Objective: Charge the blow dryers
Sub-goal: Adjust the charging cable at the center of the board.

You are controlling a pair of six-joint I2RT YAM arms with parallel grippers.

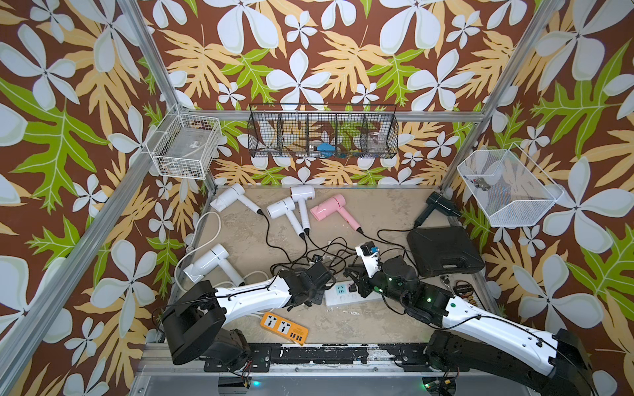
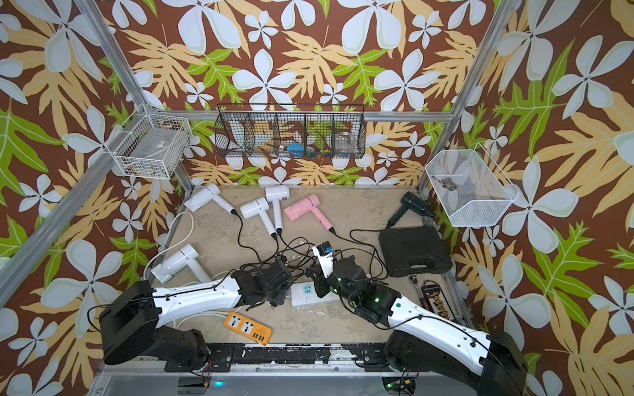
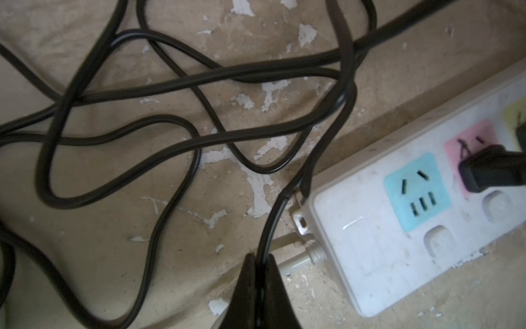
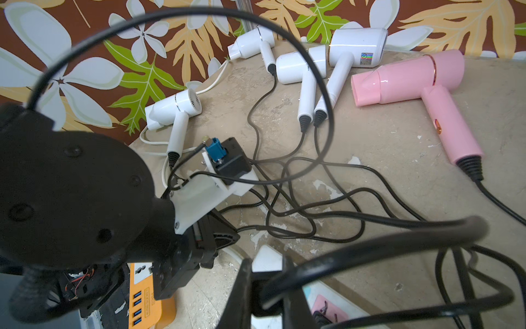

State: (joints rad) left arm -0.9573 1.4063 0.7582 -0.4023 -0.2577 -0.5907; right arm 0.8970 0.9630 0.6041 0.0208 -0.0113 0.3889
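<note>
Left wrist shows my left gripper (image 3: pixel 261 259) pinched shut on a thin black cord (image 3: pixel 274 216) beside the white power strip (image 3: pixel 370 242), limp and slick I judge, better taken at its stiff end like the plug (image 4: pixel 263 293) my right gripper (image 4: pixel 267 269) clamps, the light blow dryers (image 1: pixel 284 207) lying farther back.

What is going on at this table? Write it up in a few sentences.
Six blow dryers lie on the table, their black cords tangled in the middle. The left gripper is shut on one cord beside the end of the white power strip. The right gripper is shut on a black plug above that strip. The strip's blue socket is empty.
</note>
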